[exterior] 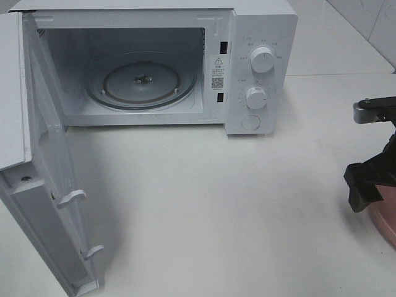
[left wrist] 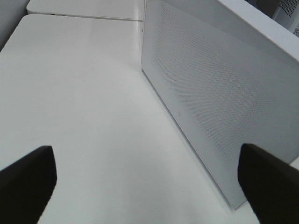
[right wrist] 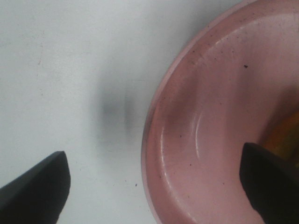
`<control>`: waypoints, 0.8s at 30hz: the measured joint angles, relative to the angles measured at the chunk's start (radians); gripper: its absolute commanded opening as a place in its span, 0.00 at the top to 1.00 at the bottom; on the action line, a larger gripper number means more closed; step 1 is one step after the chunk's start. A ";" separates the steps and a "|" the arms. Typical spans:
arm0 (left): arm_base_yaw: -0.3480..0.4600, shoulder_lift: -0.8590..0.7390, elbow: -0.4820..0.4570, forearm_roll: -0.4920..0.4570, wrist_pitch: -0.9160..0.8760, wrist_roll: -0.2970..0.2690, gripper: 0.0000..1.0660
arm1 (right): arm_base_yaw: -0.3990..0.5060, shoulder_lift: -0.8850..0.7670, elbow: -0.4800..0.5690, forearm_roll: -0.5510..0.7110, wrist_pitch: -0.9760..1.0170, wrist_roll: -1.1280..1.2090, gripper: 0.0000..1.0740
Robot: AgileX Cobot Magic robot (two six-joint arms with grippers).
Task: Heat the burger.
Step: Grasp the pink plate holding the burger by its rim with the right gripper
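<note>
Microwave door (exterior: 49,204): nearest item, 8 o'clock in the high view, swung fully open; its perforated outer face fills the left wrist view.
Left gripper (left wrist: 149,186): released, jaws wide with nothing between them; it hangs over the white table (exterior: 204,204) on the door's outer side.
Pink plate (exterior: 385,224): 4 o'clock, cut off by the frame edge, flat on the table.
Right gripper (right wrist: 152,186): released, jaws wide astride the plate's rim, one finger over the table and one over the plate's well; it grips nothing.
Burger (right wrist: 286,133): on the plate; only a yellow-brown sliver shows (too little to describe).
Glass turntable (exterior: 142,83): 11 o'clock, inside the cavity, unloaded.
Dials (exterior: 262,60): 1 o'clock, on the front panel of the microwave (exterior: 260,25).
Step in hand: taking hold of the loaded plate, as I judge it.
Next move calls for: closing on the rim, lifting level, then carrying toward 11 o'clock clear of the door.
</note>
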 measured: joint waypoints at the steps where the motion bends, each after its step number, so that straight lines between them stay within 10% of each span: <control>1: 0.000 0.000 0.000 0.000 0.000 0.000 0.08 | 0.000 0.000 0.000 0.000 0.000 0.000 0.16; 24: 0.000 0.000 0.000 -0.001 0.000 0.000 0.08 | 0.000 0.161 0.000 0.000 -0.090 0.002 0.22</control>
